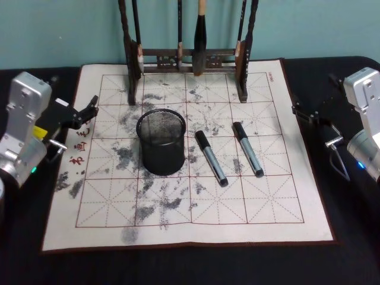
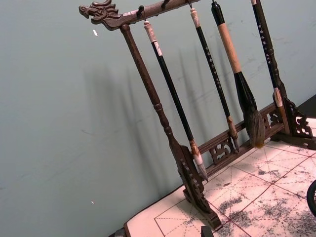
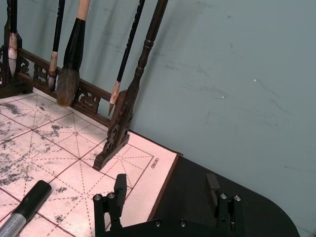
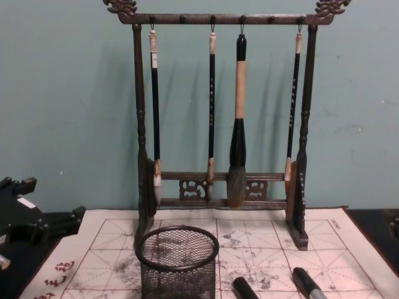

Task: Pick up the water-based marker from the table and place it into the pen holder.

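the right gripper (image 3: 166, 186) hangs over the black table (image 1: 178, 267) at the right edge of the head view, jaws spread wide and empty, just off the felt mat (image 1: 285, 202). the left gripper (image 1: 89, 111) mirrors it at the left edge, also released and holding nothing. both seem parked clear so the mat is open to reach. two alike markers lie flat right of centre, tilted the same way and apart from each other: the left marker (image 1: 211, 158) near the pen holder (image 1: 160, 157), the right marker (image 1: 247, 149) nearer the right gripper. which one is water-based cannot be told. the holder stands upright left of centre, mouth open, ready to receive. the brush rack (image 4: 212, 18) stands behind it, at the top.
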